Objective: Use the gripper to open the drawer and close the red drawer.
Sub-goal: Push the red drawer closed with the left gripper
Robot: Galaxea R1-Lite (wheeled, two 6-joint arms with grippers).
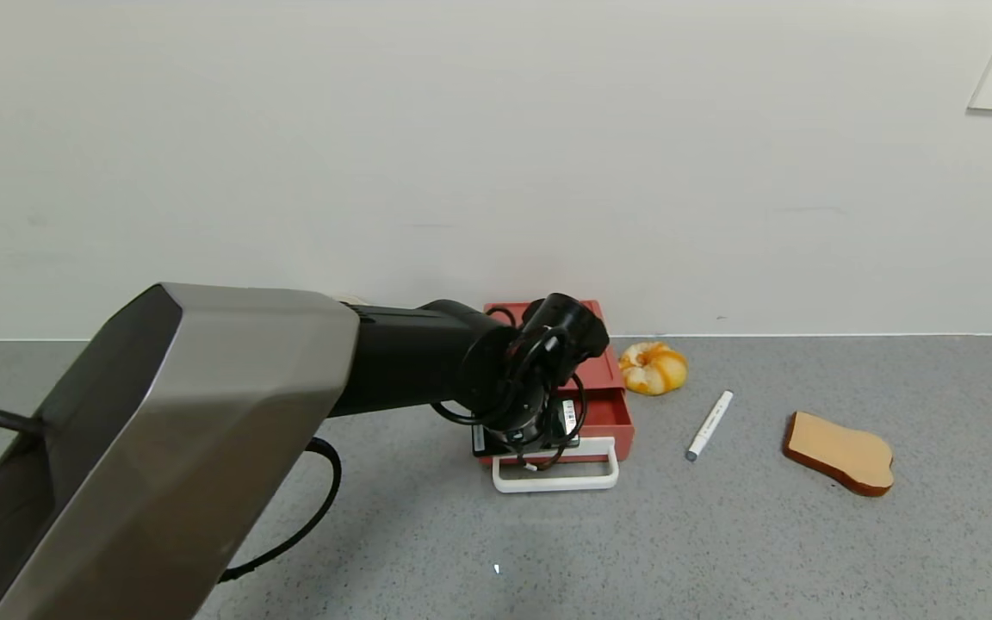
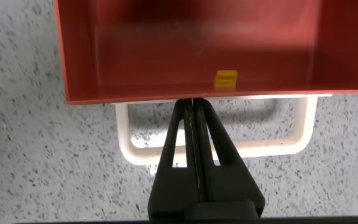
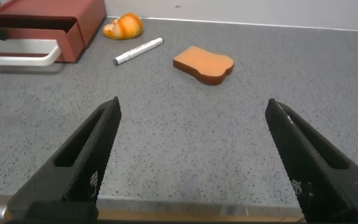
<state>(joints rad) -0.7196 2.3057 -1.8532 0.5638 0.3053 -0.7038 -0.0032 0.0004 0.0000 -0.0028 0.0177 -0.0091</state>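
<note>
The left black gripper [image 2: 193, 109], fingers pressed together and holding nothing, sits with its tips at the tray's front edge, above the white rectangular loop handle [image 2: 215, 147] of the salmon-red plastic drawer [image 1: 606, 405], whose tray is slid partly out. The drawer stands on a speckled grey tabletop [image 1: 806, 551] against a white wall [image 1: 496, 155]. The right gripper [image 3: 194, 155] hangs wide open over that tabletop, well apart from the drawer.

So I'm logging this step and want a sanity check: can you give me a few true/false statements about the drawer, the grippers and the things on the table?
1. The drawer is pulled partly out. True.
2. The left gripper has its jaws wide open. False: they are shut, tips at the tray's front edge above the white handle.
3. The right gripper is open, away from the drawer. True.
4. The pen lies inside the tray. False: it lies on the table, between the drawer and the bread slice.
</note>
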